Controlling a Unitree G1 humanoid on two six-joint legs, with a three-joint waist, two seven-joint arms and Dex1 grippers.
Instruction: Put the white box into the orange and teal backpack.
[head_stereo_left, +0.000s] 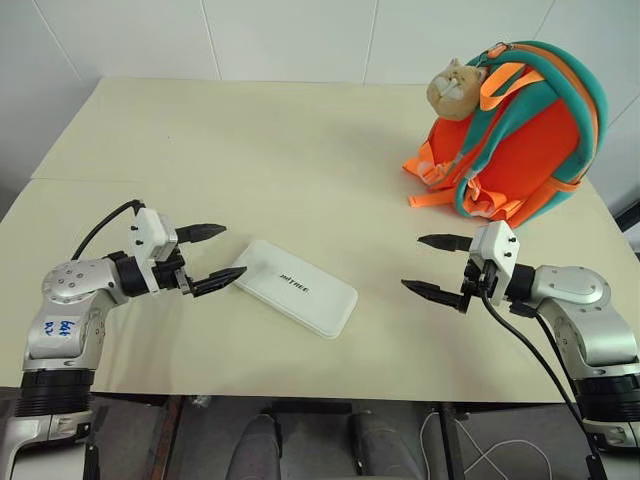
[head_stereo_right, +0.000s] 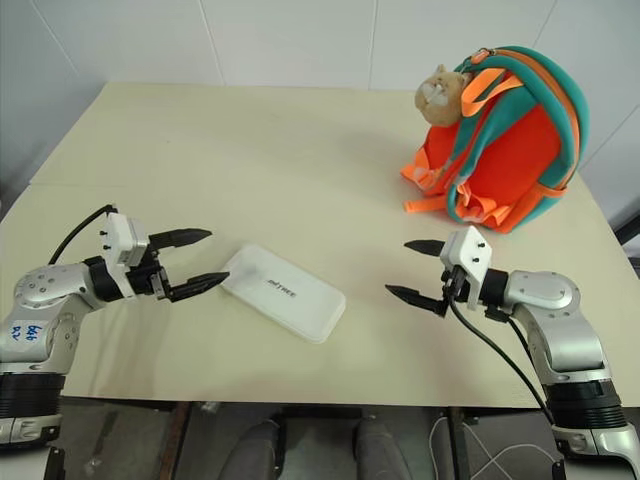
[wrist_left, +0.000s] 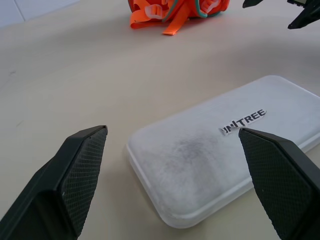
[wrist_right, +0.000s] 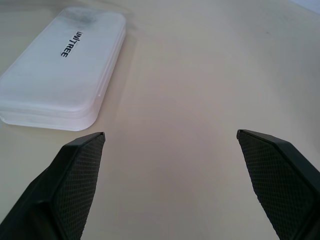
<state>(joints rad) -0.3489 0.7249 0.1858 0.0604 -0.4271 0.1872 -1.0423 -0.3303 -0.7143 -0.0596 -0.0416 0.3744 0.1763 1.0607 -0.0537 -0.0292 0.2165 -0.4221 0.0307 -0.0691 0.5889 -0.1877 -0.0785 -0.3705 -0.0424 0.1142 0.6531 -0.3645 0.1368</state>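
White box: the white box (head_stereo_left: 296, 287) lies flat on the counter (head_stereo_left: 260, 170), near its front edge and between the two claws, set at a slant so that one short end faces the left claw. Dark lettering shows on its top face. Nothing holds it.
Left claw: the left claw (head_stereo_left: 210, 256) hangs over the counter at the box's far-left end, pointing toward the box. Its two black fingers stand wide apart with nothing between them. The lower fingertip (head_stereo_left: 232, 274) is just beside the box's corner; it does not touch the box. In the left wrist view the box's short end sits between the two fingers (wrist_left: 82, 172).
Right claw: the right claw (head_stereo_left: 432, 265) hangs to the right of the box, well apart from it, pointing left across the counter. Its fingers are spread wide and empty.
Backpack: the orange and teal backpack (head_stereo_left: 520, 135) stands upright at the far right of the counter, well apart from the box, its teal straps and orange webbing facing the camera.
Cat charm: a tan plush cat charm (head_stereo_left: 455, 88) hangs at the backpack's upper left side.
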